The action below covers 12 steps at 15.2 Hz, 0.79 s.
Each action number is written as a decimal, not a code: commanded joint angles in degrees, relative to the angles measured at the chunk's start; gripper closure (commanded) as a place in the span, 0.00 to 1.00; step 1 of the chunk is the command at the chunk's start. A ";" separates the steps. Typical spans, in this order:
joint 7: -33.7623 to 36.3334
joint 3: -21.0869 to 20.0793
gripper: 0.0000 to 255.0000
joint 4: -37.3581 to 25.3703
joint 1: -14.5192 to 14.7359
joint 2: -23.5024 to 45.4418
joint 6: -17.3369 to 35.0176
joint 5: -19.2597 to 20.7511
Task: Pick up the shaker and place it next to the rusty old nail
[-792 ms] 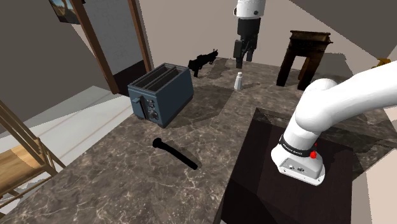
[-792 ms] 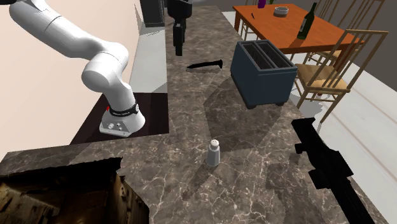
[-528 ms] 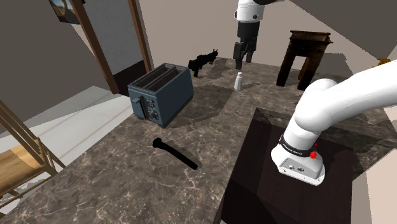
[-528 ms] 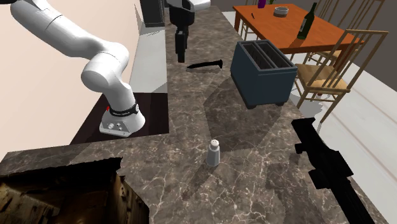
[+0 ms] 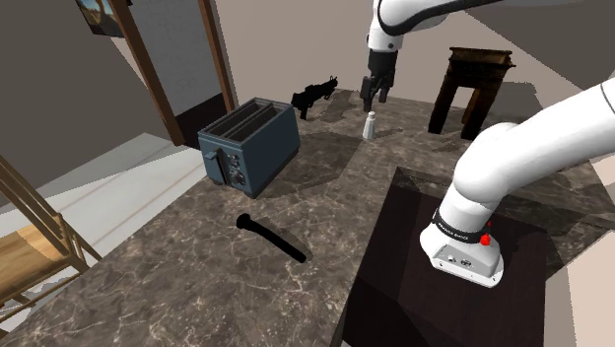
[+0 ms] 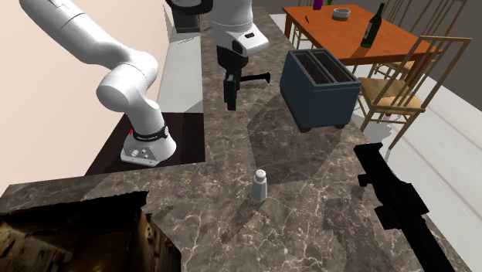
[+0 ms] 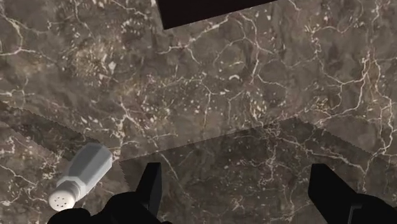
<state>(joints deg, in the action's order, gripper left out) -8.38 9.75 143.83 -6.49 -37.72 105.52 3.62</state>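
Dark veined counter (image 5: 177, 266) carried the pale shaker (image 5: 371, 125) upright and untouched, well apart from the black nail (image 5: 271, 238). The gripper (image 7: 238, 184) hung over the counter, fingers (image 7: 150, 184) spread wide and holding nothing, the shaker just outside one finger. Nothing was accomplished yet: grasp, carry and placement remained. Against the earlier frames the gripper had travelled closer to the shaker; shaker and nail were unmoved
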 commanded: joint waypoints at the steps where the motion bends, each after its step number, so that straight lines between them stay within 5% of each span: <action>1: -1.18 1.71 0.00 0.26 -0.81 2.44 3.52 0.73; 12: -10.22 12.37 0.00 -3.77 -3.42 20.59 21.27 -0.12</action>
<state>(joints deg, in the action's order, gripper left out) -17.59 21.15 140.64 -9.77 -18.89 125.26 3.94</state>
